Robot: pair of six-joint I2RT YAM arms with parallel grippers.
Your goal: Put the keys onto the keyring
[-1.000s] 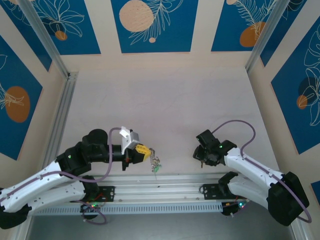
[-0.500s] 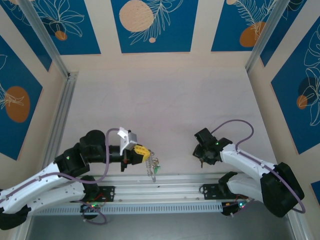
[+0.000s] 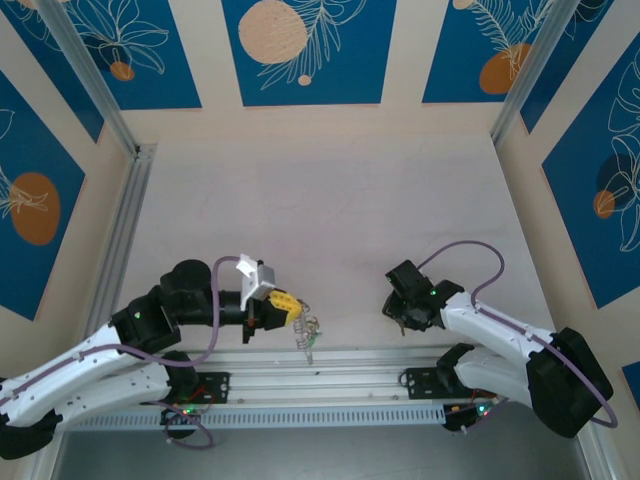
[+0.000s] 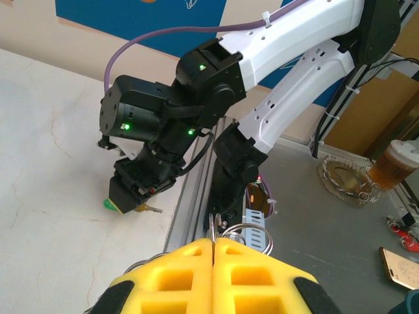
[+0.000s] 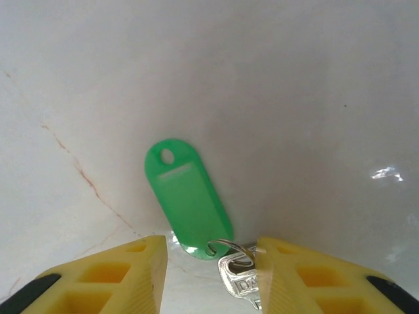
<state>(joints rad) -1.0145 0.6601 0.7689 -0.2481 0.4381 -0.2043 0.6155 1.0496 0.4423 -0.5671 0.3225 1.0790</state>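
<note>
**Left clamped on keyring, right straddling green-tag key**

Key (image 5: 239, 280): small, silver, with a stamped head. A little split ring joins it to an oval bright-green tag (image 5: 188, 199) that has a hole at its far end. It lies flat on the pale surface (image 5: 294, 98). The right fingers (image 5: 141, 258) are apart with the split ring in the gap; the key head is right against one fingertip.

Left fingers (image 4: 190, 278) are pressed together, with thin wire coils of the keyring (image 4: 241, 230) poking out just past the tips.

Top view adds: the keyring dangles below the left fingertips with more keys (image 3: 310, 332) bunched on it, near the front rail (image 3: 340, 375). Left wrist view adds: the right fingers from outside, tips down on the surface, green showing at the tip.
</note>
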